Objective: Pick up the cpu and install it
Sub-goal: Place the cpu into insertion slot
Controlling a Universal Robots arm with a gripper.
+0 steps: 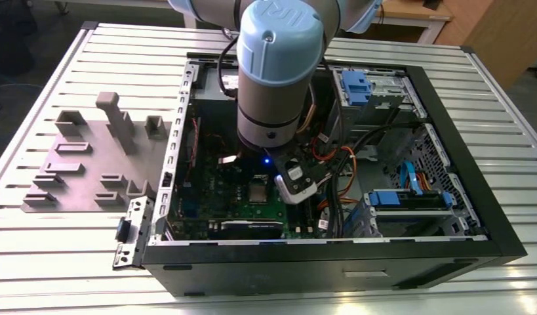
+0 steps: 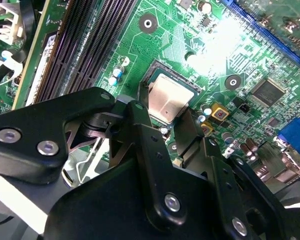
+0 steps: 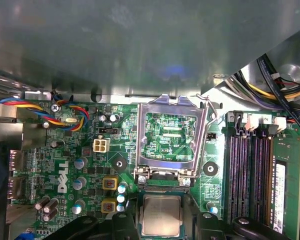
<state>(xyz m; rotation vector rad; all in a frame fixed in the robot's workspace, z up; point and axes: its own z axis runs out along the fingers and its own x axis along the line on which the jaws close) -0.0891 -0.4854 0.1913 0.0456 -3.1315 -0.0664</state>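
The cpu is a small square chip with a silvery top. It lies flat inside the black socket on the green motherboard. My gripper is straight over it, with one black finger against one edge and the other against the opposite edge, shut on the chip. In the first wrist view the cpu sits just below the hinged silver socket frame, which stands swung open. In the exterior view the arm reaches down into the open computer case.
Black memory slots run beside the socket. Coloured fan wires and yellow capacitors lie on its other side. Cable bundles and blue drive bays crowd the case's right in the exterior view. A grey holder plate lies on the table outside.
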